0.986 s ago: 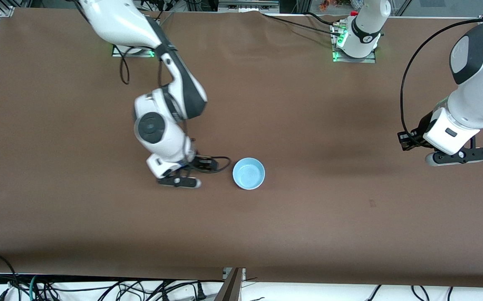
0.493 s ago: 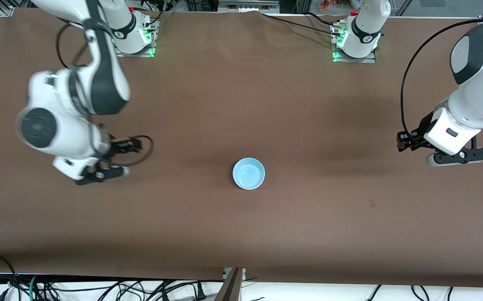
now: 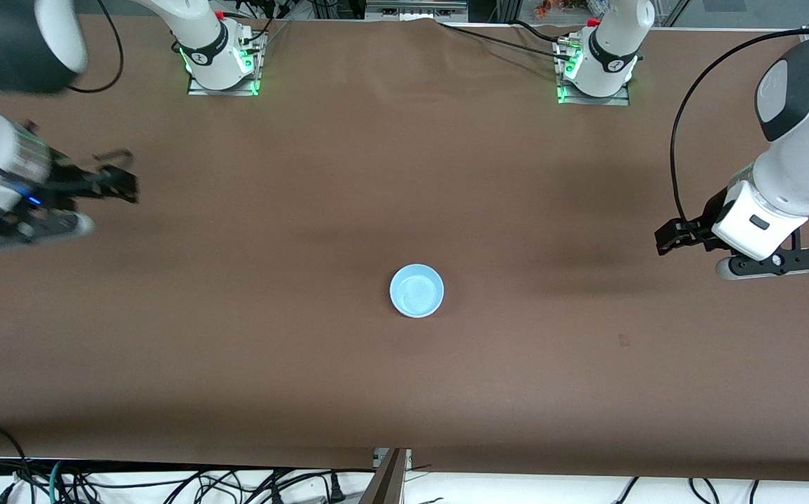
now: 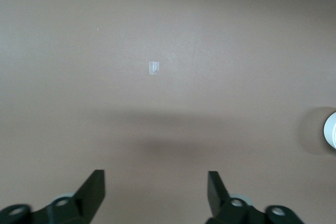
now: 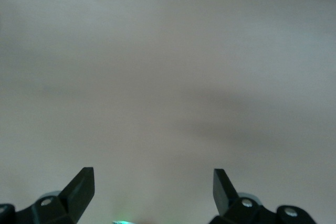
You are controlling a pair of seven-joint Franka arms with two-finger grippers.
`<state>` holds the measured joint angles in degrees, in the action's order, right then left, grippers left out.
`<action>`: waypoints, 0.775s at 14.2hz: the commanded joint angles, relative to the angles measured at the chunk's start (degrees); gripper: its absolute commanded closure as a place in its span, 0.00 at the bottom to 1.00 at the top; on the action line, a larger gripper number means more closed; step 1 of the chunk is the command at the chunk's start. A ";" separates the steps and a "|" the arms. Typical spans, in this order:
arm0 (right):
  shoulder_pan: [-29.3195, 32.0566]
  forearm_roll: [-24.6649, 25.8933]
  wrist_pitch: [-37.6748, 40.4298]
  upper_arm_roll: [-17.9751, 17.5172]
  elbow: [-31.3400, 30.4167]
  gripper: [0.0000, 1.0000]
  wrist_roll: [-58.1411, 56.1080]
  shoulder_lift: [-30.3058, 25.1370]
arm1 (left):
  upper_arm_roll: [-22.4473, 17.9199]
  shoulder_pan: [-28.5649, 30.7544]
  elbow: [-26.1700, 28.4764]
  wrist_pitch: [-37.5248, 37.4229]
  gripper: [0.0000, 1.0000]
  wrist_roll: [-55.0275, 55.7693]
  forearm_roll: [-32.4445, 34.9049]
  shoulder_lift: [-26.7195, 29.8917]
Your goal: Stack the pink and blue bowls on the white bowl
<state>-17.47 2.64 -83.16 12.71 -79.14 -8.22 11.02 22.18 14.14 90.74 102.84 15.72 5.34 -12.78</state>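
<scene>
A light blue bowl (image 3: 416,290) stands upright in the middle of the brown table (image 3: 404,175). I see no pink bowl and no white bowl; whether anything sits under the blue bowl is hidden. My right gripper (image 3: 30,227) hangs over the table at the right arm's end, well away from the bowl; its wrist view shows it (image 5: 152,171) open and empty over bare table. My left gripper (image 3: 772,264) hangs over the left arm's end, open and empty (image 4: 156,174). A pale bowl edge (image 4: 331,131) shows at the rim of the left wrist view.
The two arm bases (image 3: 219,52) (image 3: 597,63) stand along the table edge farthest from the front camera. A small pale tape mark (image 4: 154,68) lies on the table under the left wrist camera. Cables (image 3: 166,483) run along the edge nearest the front camera.
My right arm has swung from right beside the blue bowl out toward its own end of the table, open and empty. The left arm has barely shifted. The blue bowl has not moved.
</scene>
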 commanded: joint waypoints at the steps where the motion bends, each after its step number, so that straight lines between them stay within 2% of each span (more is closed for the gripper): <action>1: 7.96 5.61 -0.50 -10.41 -4.08 0.00 -0.40 -6.26 | 0.32 0.28 -1.44 -0.18 0.01 -1.22 -0.33 -0.76; 3: 10.25 5.10 -0.25 -10.60 -5.23 0.00 -0.49 -7.15 | 0.32 0.36 -1.44 -0.18 0.00 -1.22 -0.24 -0.76; 5: 10.70 4.92 0.02 -12.00 -9.17 0.00 1.70 -9.78 | 0.32 0.28 -1.53 -0.18 0.00 -1.31 -0.06 -0.76; 7: 11.49 0.90 0.02 -12.53 -11.56 0.00 7.92 -11.37 | 0.32 0.28 -1.53 -0.18 0.00 -1.31 -0.06 -0.76; 11: 12.90 -2.02 -0.07 -12.53 -12.18 0.00 9.01 -11.63 | 0.32 0.10 -1.53 -0.18 0.00 -1.22 -0.24 -0.76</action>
<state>-6.63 2.71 -82.83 1.32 -89.31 -0.24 1.39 22.25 14.13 90.38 102.86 15.65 5.34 -13.13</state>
